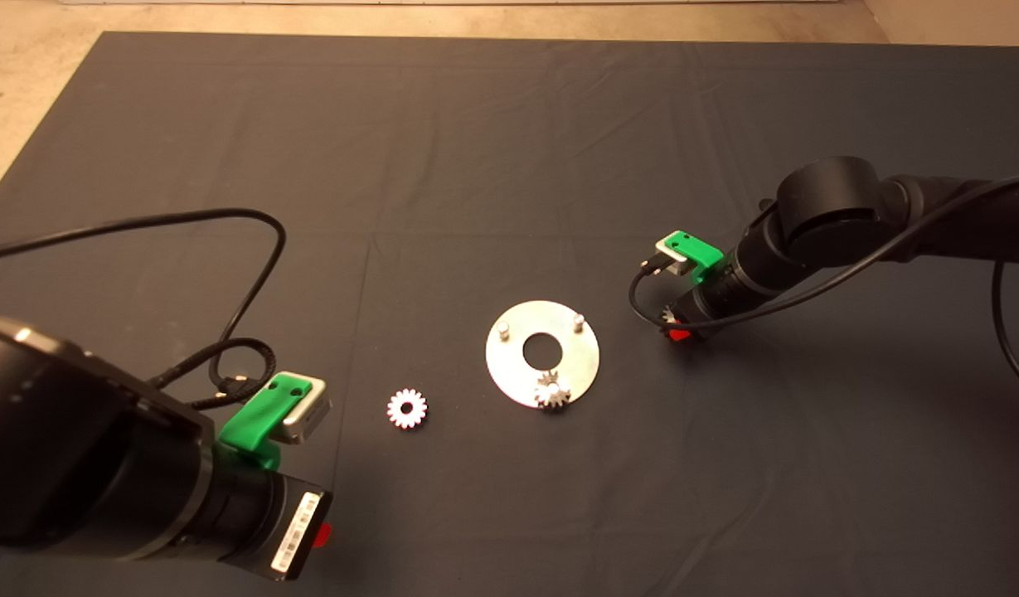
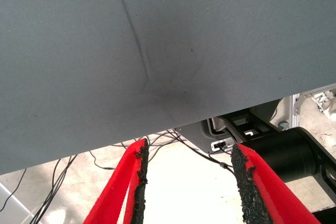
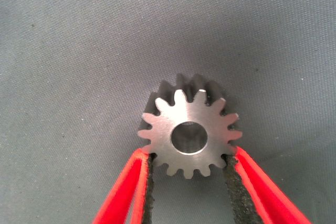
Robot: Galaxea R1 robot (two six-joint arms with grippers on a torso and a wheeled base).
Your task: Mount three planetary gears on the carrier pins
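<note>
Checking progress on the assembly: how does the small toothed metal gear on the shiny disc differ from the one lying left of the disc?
The gear on the disc is seated on the shiny round carrier disc at its near edge; the loose gear lies flat on the dark mat, apart from the disc. The seated gear looks greyer, the loose one brighter. Both are small toothed gears of similar size.

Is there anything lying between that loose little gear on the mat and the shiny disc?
No. In the head view, only bare dark mat separates the loose gear from the disc.
</note>
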